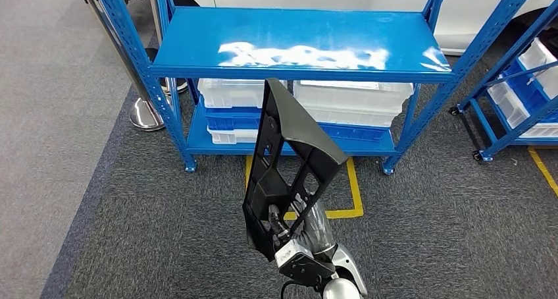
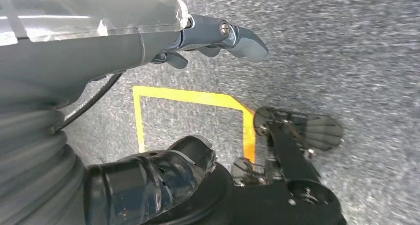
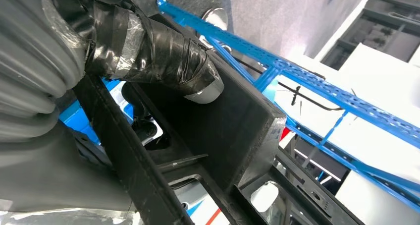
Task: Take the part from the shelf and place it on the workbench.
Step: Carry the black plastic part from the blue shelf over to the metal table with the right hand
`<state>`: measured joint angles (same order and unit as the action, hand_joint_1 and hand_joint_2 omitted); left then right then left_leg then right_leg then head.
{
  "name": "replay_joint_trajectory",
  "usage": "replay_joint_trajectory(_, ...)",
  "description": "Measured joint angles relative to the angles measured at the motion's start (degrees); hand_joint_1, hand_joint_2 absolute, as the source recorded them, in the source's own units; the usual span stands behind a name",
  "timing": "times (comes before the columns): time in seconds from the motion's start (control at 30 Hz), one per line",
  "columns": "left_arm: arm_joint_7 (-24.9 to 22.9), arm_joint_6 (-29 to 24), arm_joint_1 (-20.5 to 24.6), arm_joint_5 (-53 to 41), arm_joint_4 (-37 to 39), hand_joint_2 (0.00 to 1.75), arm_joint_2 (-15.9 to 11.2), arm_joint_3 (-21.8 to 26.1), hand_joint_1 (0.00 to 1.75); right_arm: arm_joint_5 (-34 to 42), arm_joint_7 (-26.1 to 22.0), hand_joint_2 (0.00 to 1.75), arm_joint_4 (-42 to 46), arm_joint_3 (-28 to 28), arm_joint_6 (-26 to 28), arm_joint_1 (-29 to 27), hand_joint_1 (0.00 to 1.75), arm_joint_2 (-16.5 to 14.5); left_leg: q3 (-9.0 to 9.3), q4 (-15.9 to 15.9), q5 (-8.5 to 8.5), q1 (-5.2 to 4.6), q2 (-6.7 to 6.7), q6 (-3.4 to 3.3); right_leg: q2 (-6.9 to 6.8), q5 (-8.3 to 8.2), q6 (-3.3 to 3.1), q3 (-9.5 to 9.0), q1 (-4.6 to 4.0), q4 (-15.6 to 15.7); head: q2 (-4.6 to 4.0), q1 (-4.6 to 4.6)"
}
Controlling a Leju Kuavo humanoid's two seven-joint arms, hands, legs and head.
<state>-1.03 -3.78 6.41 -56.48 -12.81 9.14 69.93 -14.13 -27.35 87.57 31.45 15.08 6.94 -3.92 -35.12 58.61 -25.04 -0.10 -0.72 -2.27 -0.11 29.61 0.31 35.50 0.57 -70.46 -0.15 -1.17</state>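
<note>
1. Part (image 1: 289,161) is off the blue shelf (image 1: 296,45), upright in front of its front edge, gripped low by the right hand (image 1: 289,236).
2. Left hand (image 2: 218,36) hangs slack-fingered, holding nothing.
3. Keep it upright while turning away, I'd say.

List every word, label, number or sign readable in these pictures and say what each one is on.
None can be read.
The black part held by the right hand: a small pale label on its edge, too small and blurred to read.
The blue shelf: no lettering visible.
The white bins: no lettering visible.
The yellow floor tape: plain lines, no characters.
</note>
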Motion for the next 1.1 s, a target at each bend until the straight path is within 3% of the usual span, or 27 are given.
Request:
replay_joint_trajectory(0.07, 0.00, 0.00, 0.00, 0.00, 0.02, 1.75, 0.08, -0.01, 0.00, 0.01, -0.04, 1.75, 0.52, 0.04, 0.00, 0.06, 1.75, -0.03, -0.82, -0.03, 1.06, -0.11, 0.07, 0.45, 0.09, 0.36, -0.74, -5.79, -0.40, 8.57, 0.00, 0.01)
replay_joint_trajectory(0.13, 0.00, 0.00, 0.01, 0.00, 0.04, 1.75, 0.16, -0.01, 0.00, 0.02, -0.14, 1.75, 0.89, 0.09, 0.01, 0.09, 1.75, -0.05, -1.28, -0.45, 2.29, 0.06, 0.07, 1.14, 0.16, 1.07, -1.09, -7.82, -0.94, 12.83, 0.00, 0.02)
replay_joint_trajectory(0.2, 0.00, -0.01, -0.05, 0.01, 0.04, 1.75, 0.17, -0.01, 0.00, 0.03, -0.20, 1.75, 0.99, 0.11, 0.02, 0.09, 1.75, -0.07, -1.83, -0.81, 2.70, 0.25, 0.18, 1.87, 0.01, -0.23, -1.56, -7.23, -0.88, 13.96, 0.00, 0.02)
replay_joint_trajectory(0.23, -0.01, -0.01, -0.10, 0.02, 0.05, 1.75, 0.18, -0.01, 0.00, 0.04, -0.20, 1.75, 1.01, 0.14, 0.01, 0.09, 1.75, -0.11, -2.27, -0.23, 1.59, 0.28, 0.25, 2.15, -0.10, -1.02, -1.93, -6.81, -0.77, 14.44, 0.00, 0.00)
replay_joint_trajectory(0.33, -0.05, 0.02, -0.27, 0.01, 0.08, 1.75, 0.19, -0.01, 0.00, 0.08, -0.25, 1.75, 1.01, 0.25, 0.00, 0.07, 1.75, -0.27, -4.35, 7.90, -6.45, 0.51, 0.36, 2.70, -0.32, -2.81, -2.76, -4.73, -0.70, 14.49, 0.00, 0.04)
replay_joint_trajectory(0.37, -0.06, 0.02, -0.30, 0.00, 0.09, 1.75, 0.19, -0.01, 0.00, 0.08, -0.26, 1.75, 1.00, 0.26, 0.00, 0.07, 1.75, -0.28, -4.80, 11.41, -8.22, 0.59, 0.36, 2.85, -0.40, -3.23, -2.82, -3.83, -0.74, 14.09, 0.00, 0.05)
replay_joint_trajectory(0.4, -0.07, 0.02, -0.28, 0.00, 0.09, 1.75, 0.18, -0.01, 0.00, 0.08, -0.26, 1.75, 1.00, 0.27, 0.00, 0.06, 1.75, -0.28, -4.68, 13.79, -8.41, 0.64, 0.35, 3.00, -0.48, -3.58, -2.77, -2.88, -0.76, 13.59, 0.00, 0.04)
replay_joint_trajectory(0.43, -0.07, 0.01, -0.23, 0.00, 0.09, 1.75, 0.18, -0.01, 0.00, 0.08, -0.26, 1.75, 1.00, 0.28, 0.00, 0.06, 1.75, -0.28, -3.81, 14.55, -7.35, 0.70, 0.35, 3.13, -0.56, -3.87, -2.69, -1.85, -0.75, 12.98, 0.00, 0.05)
replay_joint_trajectory(0.5, -0.07, 0.01, -0.11, -0.01, 0.09, 1.75, 0.17, -0.01, 0.00, 0.09, -0.26, 1.75, 1.02, 0.29, 0.01, 0.07, 1.75, -0.29, 0.25, 10.66, -4.45, 0.82, 0.37, 3.25, -0.61, -4.28, -2.39, 0.21, -0.61, 11.47, 0.00, 0.05)
replay_joint_trajectory(0.57, -0.07, 0.00, -0.04, -0.03, 0.09, 1.75, 0.17, -0.01, 0.00, 0.09, -0.27, 1.75, 1.19, 0.29, 0.02, 0.08, 1.75, -0.28, 4.99, 3.80, -4.82, 0.62, 0.52, 3.01, -0.59, -4.67, -1.90, 1.80, -0.63, 10.04, 0.00, 0.05)
replay_joint_trajectory(0.6, -0.07, 0.00, -0.01, -0.04, 0.09, 1.75, 0.17, -0.02, 0.00, 0.09, -0.28, 1.75, 1.29, 0.30, 0.02, 0.08, 1.75, -0.28, 6.25, 1.59, -5.58, 0.48, 0.61, 2.79, -0.58, -5.03, -1.65, 2.26, -0.66, 9.66, 0.00, 0.04)
replay_joint_trajectory(0.63, -0.06, 0.00, 0.00, -0.04, 0.09, 1.75, 0.16, -0.02, 0.00, 0.09, -0.29, 1.75, 1.39, 0.30, 0.02, 0.08, 1.75, -0.28, 6.73, 0.54, -5.97, 0.31, 0.68, 2.50, -0.59, -5.50, -1.37, 2.52, -0.68, 9.54, 0.00, 0.03)
replay_joint_trajectory(0.7, -0.06, -0.01, 0.02, -0.04, 0.10, 1.75, 0.18, -0.03, 0.00, 0.09, -0.30, 1.75, 1.46, 0.31, 0.03, 0.06, 1.75, -0.28, 6.08, 0.18, -5.17, 0.44, 0.58, 1.74, -0.42, -5.96, -0.80, 2.84, -0.70, 9.53, 0.00, 0.01)
replay_joint_trajectory(0.73, -0.07, -0.01, 0.08, -0.04, 0.11, 1.75, 0.20, -0.03, 0.00, 0.09, -0.30, 1.75, 1.47, 0.31, 0.03, 0.06, 1.75, -0.26, 5.65, 0.03, -4.61, 0.54, 0.44, 1.20, -0.27, -4.92, -0.50, 3.15, -0.65, 8.89, 0.00, -0.04)
replay_joint_trajectory(0.77, -0.08, -0.02, 0.14, -0.04, 0.13, 1.75, 0.22, -0.03, 0.00, 0.09, -0.30, 1.75, 1.47, 0.31, 0.04, 0.06, 1.75, -0.23, 5.07, -0.13, -3.99, 0.63, 0.27, 0.66, -0.11, -2.84, -0.21, 3.65, -0.58, 7.31, 0.00, -0.08)
replay_joint_trajectory(0.83, -0.09, -0.01, 0.24, -0.05, 0.13, 1.75, 0.25, -0.03, 0.00, 0.09, -0.30, 1.75, 1.47, 0.31, 0.04, 0.03, 1.75, -0.20, 3.70, -0.08, -2.81, 0.51, 0.07, -0.09, 0.02, 2.90, 0.18, 4.84, -0.28, 1.47, 0.00, -0.17)
replay_joint_trajectory(0.87, -0.09, 0.00, 0.24, -0.06, 0.13, 1.75, 0.26, -0.03, 0.00, 0.09, -0.30, 1.75, 1.47, 0.31, 0.05, 0.00, 1.75, -0.19, 2.87, 0.02, -2.21, 0.40, 0.00, -0.22, 0.02, 4.81, 0.31, 5.27, -0.16, -1.90, 0.00, -0.16)
replay_joint_trajectory(0.9, -0.09, 0.01, 0.24, -0.07, 0.13, 1.75, 0.26, -0.03, 0.00, 0.09, -0.30, 1.75, 1.47, 0.31, 0.07, -0.02, 1.75, -0.15, 2.00, 0.15, -1.61, 0.32, -0.05, -0.25, 0.02, 5.29, 0.39, 5.25, -0.05, -4.38, 0.00, -0.16)
replay_joint_trajectory(0.97, -0.09, 0.02, 0.24, -0.09, 0.13, 1.75, 0.26, -0.03, 0.00, 0.08, -0.30, 1.75, 1.47, 0.31, 0.11, -0.02, 1.75, -0.07, 0.19, 0.49, -0.47, 0.20, -0.10, -0.13, 0.03, 2.63, 0.33, 2.89, 0.12, -4.54, 0.00, -0.15)
replay_joint_trajectory(1.0, -0.09, 0.02, 0.25, -0.09, 0.13, 1.75, 0.25, -0.03, 0.00, 0.09, -0.30, 1.75, 1.49, 0.31, 0.13, -0.01, 1.75, -0.03, -0.58, 0.65, 0.06, 0.16, -0.07, 0.00, 0.04, 0.94, 0.17, 0.33, 0.17, -1.78, 0.00, -0.15)
replay_joint_trajectory(1.03, -0.09, 0.02, 0.26, -0.10, 0.13, 1.75, 0.25, -0.04, 0.00, 0.09, -0.29, 1.75, 1.53, 0.31, 0.14, 0.01, 1.75, -0.01, -1.21, 0.78, 0.55, 0.11, -0.03, 0.19, 0.08, 0.44, -0.07, -2.66, 0.14, 2.23, 0.00, -0.14)
replay_joint_trajectory(1.1, -0.09, 0.02, 0.28, -0.13, 0.13, 1.75, 0.24, -0.05, 0.00, 0.08, -0.31, 1.75, 1.82, 0.31, 0.20, 0.07, 1.75, 0.02, -1.82, 0.74, 1.62, 0.14, 0.05, 0.78, 0.19, 1.61, -0.48, -7.55, -0.24, 9.92, 0.00, -0.13)
